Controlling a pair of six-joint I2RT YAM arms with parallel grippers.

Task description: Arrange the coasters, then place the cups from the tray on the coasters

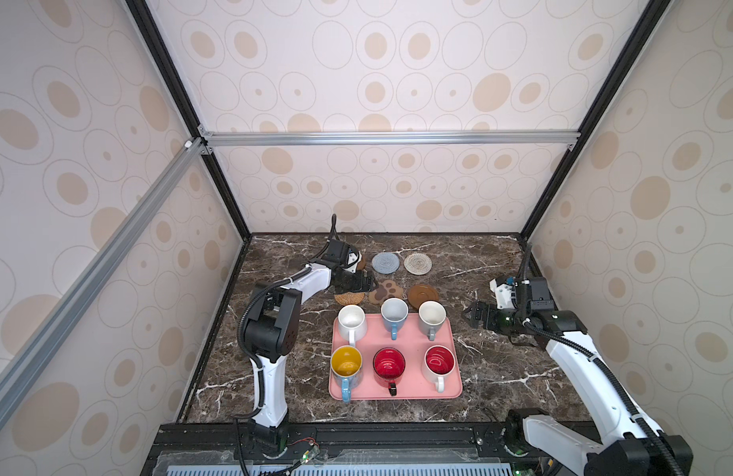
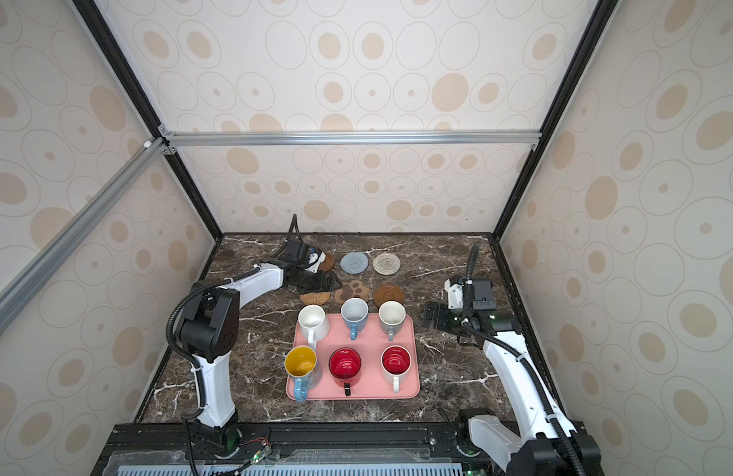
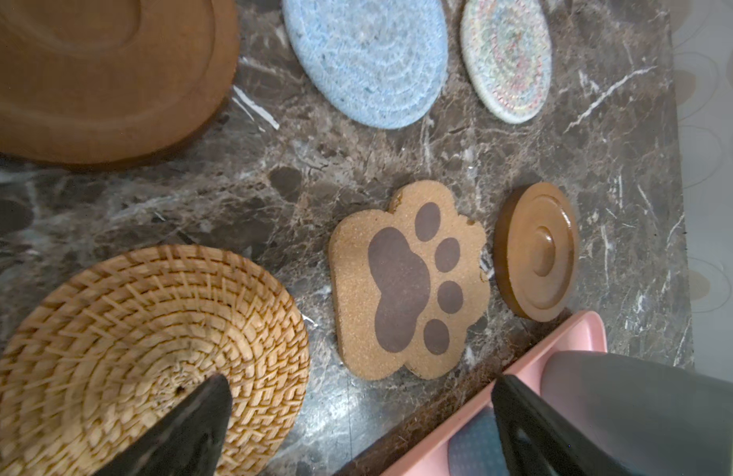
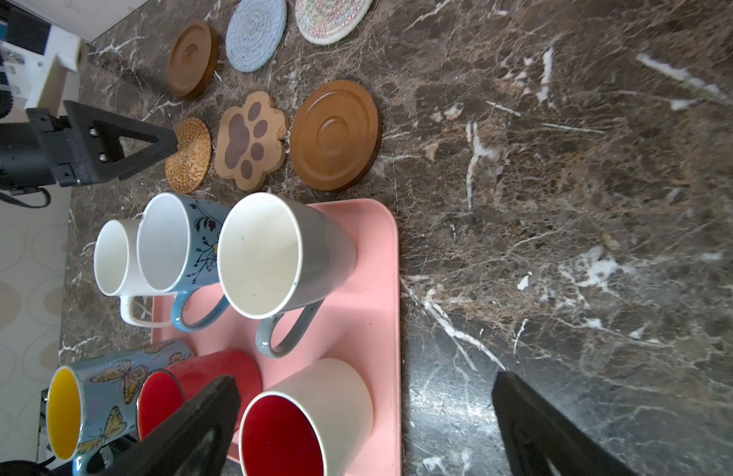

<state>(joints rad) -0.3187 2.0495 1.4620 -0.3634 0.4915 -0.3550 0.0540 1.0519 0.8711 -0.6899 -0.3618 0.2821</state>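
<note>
Tabletop (image 4: 562, 206): brown veined marble, polished, glossy.
Tray (image 4: 356, 329): pink plastic, smooth, matt.
Mugs (image 4: 266, 255): glazed ceramic, shiny.
Rattan coaster (image 3: 142, 354): woven, rough.
Paw coaster (image 3: 406, 280): grainy cork.
Wooden discs (image 3: 535, 251): smooth, faint sheen.
Cord mats (image 3: 364, 57): coiled cloth, matt.

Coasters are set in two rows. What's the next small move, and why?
Probably ease the open left end effector toward the rattan coaster, to shift it left: it is nearest, every mug sits on the pink tray, and the wooden coaster just behind it lies bare.
</note>
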